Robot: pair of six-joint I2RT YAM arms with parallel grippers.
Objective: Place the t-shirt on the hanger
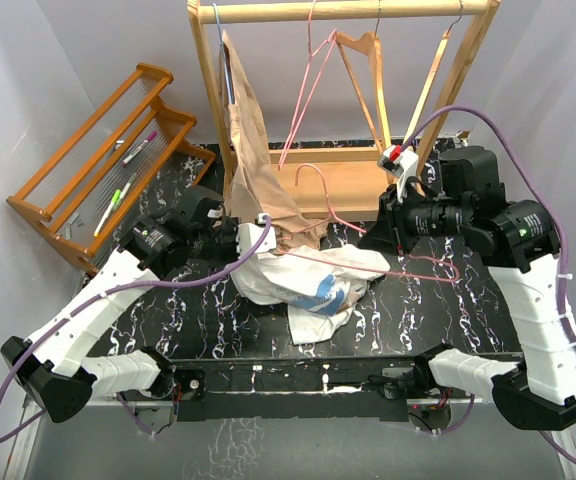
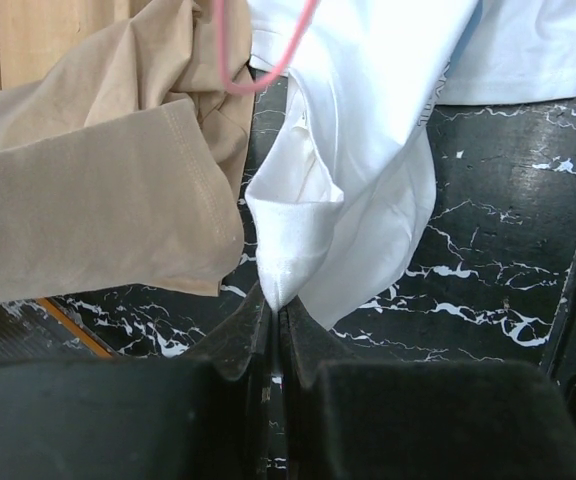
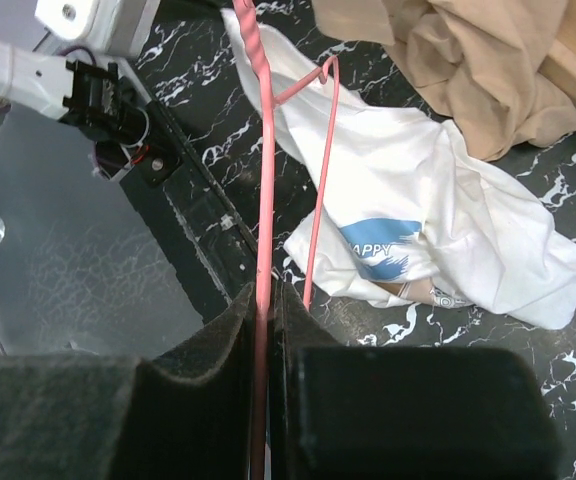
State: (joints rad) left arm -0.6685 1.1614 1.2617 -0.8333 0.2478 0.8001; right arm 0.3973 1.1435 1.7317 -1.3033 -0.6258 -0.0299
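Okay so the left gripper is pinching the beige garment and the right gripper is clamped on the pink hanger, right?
Not quite. The left wrist view shows the left gripper pinching a fold of the white t-shirt, not the beige garment, which only lies beside it. The right gripper is clamped on the pink hanger, as you said.

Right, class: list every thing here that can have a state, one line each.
t-shirt: crumpled on the table, not hung
hanger: off the rack, gripped by its wire
left end effector: shut on the t-shirt
right end effector: shut on the hanger
beige garment: hanging from the rack
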